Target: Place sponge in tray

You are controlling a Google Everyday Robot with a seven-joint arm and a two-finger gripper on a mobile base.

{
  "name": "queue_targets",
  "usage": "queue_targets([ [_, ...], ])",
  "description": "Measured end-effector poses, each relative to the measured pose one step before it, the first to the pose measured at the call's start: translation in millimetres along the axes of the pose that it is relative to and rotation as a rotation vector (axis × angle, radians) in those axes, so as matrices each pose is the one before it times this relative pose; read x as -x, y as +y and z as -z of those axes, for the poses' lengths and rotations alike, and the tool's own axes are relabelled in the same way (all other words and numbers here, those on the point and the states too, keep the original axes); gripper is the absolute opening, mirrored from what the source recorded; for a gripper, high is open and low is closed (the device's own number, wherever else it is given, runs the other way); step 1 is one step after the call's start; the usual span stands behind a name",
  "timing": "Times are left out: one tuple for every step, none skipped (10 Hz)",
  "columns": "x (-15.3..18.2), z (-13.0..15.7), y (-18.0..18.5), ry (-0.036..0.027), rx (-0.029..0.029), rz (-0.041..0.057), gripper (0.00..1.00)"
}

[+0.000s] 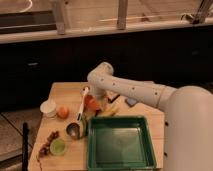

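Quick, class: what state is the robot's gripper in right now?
Gripper: open, low over the table just behind the green tray; nothing visibly held.
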Motion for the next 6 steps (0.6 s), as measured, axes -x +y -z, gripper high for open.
queue_targets([
  [-22.02, 8.62, 16.39, 0.01030, 0.02347, -0.02480, 0.80],
  [-13.00, 3.38, 9.83, 0.00473, 0.01479, -0.01630, 0.80],
  [-14.56, 3.63, 10.43, 0.00452, 0.01293, -0.02396, 0.80],
  [-15.17, 2.29, 10.09, 0.00398, 0.01323, -0.02516, 0.80],
  [-21.40, 1.25, 13.00, 0.00370, 0.01570, -0.03689, 0.80],
  [-18.13, -1.21, 10.87, 0.00358, 0.01455, -0.03064, 0.80],
])
